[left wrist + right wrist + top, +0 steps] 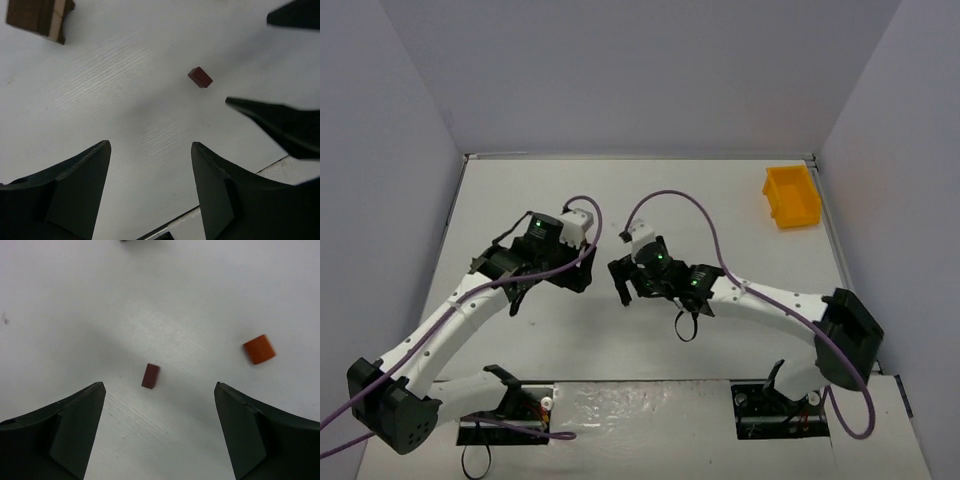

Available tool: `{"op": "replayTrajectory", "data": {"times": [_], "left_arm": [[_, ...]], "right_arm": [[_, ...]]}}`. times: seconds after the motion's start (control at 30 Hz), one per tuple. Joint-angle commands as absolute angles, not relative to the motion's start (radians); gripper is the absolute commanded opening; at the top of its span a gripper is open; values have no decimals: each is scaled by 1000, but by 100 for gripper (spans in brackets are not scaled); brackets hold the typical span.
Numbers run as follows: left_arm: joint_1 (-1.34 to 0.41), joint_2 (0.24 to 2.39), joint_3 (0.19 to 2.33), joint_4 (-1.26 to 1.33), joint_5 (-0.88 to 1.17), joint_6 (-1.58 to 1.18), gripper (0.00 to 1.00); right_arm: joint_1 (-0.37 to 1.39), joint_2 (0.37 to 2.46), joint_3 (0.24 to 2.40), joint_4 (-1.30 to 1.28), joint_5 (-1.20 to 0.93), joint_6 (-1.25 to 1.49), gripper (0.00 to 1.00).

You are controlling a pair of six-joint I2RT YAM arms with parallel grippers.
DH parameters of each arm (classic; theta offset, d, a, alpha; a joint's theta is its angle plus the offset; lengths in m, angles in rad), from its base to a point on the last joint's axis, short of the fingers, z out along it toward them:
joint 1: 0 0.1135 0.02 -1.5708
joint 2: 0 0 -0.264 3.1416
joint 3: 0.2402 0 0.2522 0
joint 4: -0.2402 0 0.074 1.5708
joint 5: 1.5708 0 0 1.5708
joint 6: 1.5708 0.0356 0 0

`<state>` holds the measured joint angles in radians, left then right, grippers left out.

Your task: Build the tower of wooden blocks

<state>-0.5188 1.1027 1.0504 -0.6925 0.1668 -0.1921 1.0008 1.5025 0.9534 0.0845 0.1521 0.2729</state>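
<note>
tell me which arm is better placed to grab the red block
Right. The red block lies centred just ahead of the right gripper's open fingers in its wrist view; from the open left gripper it sits farther off.

The reddish-brown block [150,376] is a small rectangular piece lying flat on the white bench surface, its long axis nearly upright in the right wrist view. It touches nothing.

The orange block [259,349] is a squat piece with straight edges. It lies flat, apart from the reddish-brown block and to its right in that view.

The tower [40,20] shows as dark brown pieces pressed against a pale tan piece and is cropped by the picture edge. Its height cannot be determined.

All pieces lie near the bench middle, well away from the corners.
</note>
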Motion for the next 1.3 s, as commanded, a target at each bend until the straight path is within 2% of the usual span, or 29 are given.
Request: {"op": "replayTrajectory", "data": {"times": [0.0, 0.07, 0.23, 0.47, 0.63, 0.77, 1.27], "left_arm": [[-615, 1181, 1072, -585, 160, -120, 65], [-646, 1217, 1076, -566, 167, -106, 66], [-703, 1304, 1080, -476, 207, -66, 70], [-744, 1464, 1118, -449, 261, 39, 72], [-762, 1572, 1152, -451, 270, 94, 70], [-765, 1635, 1177, -454, 266, 120, 65], [-778, 1724, 1232, -517, 235, 168, 49]], "right_arm": [[854, 1319, 930, 54, 188, 264, 96], [784, 1263, 917, 23, 203, 254, 100], [547, 1129, 880, -64, 198, 259, 100], [300, 975, 860, -116, 155, 246, 100], [257, 932, 849, -131, 137, 268, 100], [247, 923, 840, -136, 123, 267, 100], [245, 933, 838, -139, 115, 257, 100]]}}
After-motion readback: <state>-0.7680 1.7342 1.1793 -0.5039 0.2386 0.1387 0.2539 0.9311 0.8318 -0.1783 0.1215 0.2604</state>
